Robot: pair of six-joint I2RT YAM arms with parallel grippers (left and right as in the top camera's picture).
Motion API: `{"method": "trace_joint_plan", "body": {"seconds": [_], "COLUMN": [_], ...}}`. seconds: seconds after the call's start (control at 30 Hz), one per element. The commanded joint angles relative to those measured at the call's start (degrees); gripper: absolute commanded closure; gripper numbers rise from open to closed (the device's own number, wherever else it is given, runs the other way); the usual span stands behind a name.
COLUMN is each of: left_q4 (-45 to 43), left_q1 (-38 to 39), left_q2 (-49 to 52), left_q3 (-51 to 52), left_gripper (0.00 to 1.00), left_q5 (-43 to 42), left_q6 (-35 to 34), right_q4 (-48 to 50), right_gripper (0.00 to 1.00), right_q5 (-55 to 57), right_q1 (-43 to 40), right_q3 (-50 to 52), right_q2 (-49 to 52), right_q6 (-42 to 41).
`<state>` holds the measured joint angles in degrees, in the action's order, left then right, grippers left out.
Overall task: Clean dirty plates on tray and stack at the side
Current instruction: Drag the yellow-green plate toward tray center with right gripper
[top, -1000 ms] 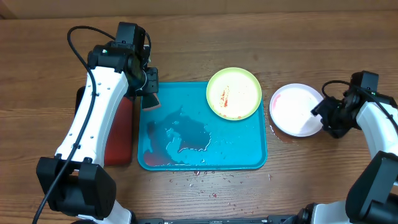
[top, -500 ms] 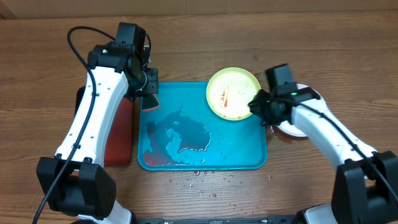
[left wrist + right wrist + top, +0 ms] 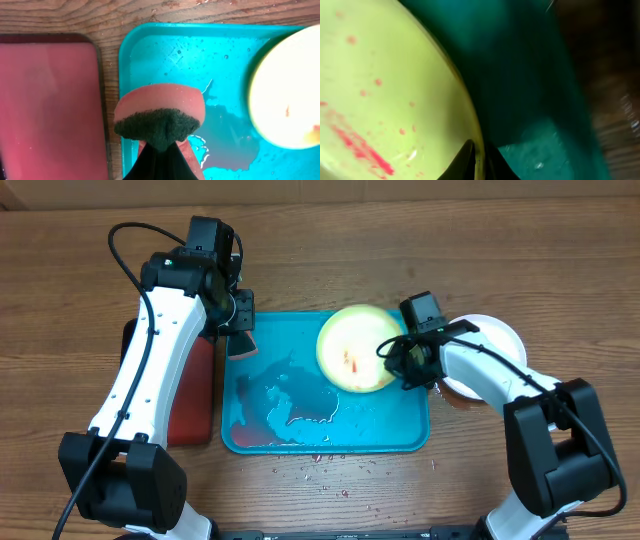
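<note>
A yellow-green plate with red sauce smears is tilted up over the teal tray, and my right gripper is shut on its right rim. In the right wrist view the plate fills the left side, its rim pinched between the fingers. My left gripper is shut on a pink sponge with a dark green scrub pad, above the tray's far left corner. The plate shows blurred at the right of that view. A white plate lies on the table right of the tray, partly hidden by my right arm.
A dark red tray lies left of the teal tray, seen close in the left wrist view. Water pools on the teal tray floor. Droplets and red specks dot the wood before the tray's front edge.
My right arm swung left from the white plate to the yellow-green plate, closed on its rim and tipped it up and leftward. The left arm has not moved.
</note>
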<state>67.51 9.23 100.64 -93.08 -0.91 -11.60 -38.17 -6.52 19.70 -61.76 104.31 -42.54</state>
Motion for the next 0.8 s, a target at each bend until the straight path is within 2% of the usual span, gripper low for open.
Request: {"method": "trace_joint_plan", "body": {"seconds": [0.0,0.07,0.1,0.23,0.33,0.53,0.6,0.7,0.77], "left_q4": [-0.1,-0.1,-0.1,-0.2,-0.4,-0.4,-0.4,-0.4,-0.4], "left_q1": [-0.2,-0.2,-0.2,-0.2,-0.2,-0.2,-0.2,-0.2,-0.2], "left_q2": [-0.2,-0.2,-0.2,-0.2,-0.2,-0.2,-0.2,-0.2,-0.2], "left_q3": [0.0,0.0,0.0,0.0,0.0,0.0,0.0,0.0,0.0], "left_gripper": [0.96,0.96,0.96,0.96,0.96,0.96,0.96,0.96,0.96], "left_q5": [-0.6,-0.6,-0.6,-0.6,-0.6,-0.6,-0.6,-0.6,-0.6], "left_q6": [0.5,0.5,0.5,0.5,0.5,0.5,0.5,0.5,0.4], "right_q4": [-3.0,-5.5,-7.2,-10.6,-9.2,-0.7,0.5,1.8,1.7], "right_gripper": [0.90,0.89,0.85,0.59,0.36,0.34,0.34,0.40,0.51], "right_q5": [-6.1,-6.2,-6.2,-6.1,-4.7,0.4,1.6,1.9,1.9], "right_q1": [6.3,9.7,11.6,12.9,11.3,8.3,7.7,6.8,6.4], "right_q3": [-0.9,-0.9,-1.0,-3.3,-5.5,-5.6,-5.6,-5.6,-5.6], "right_q2": [0.0,0.0,0.0,-0.1,-0.1,0.4,1.0,2.8,4.1], "right_q6": [3.4,4.0,5.5,13.6,21.9,34.3,35.6,37.9,38.2]}}
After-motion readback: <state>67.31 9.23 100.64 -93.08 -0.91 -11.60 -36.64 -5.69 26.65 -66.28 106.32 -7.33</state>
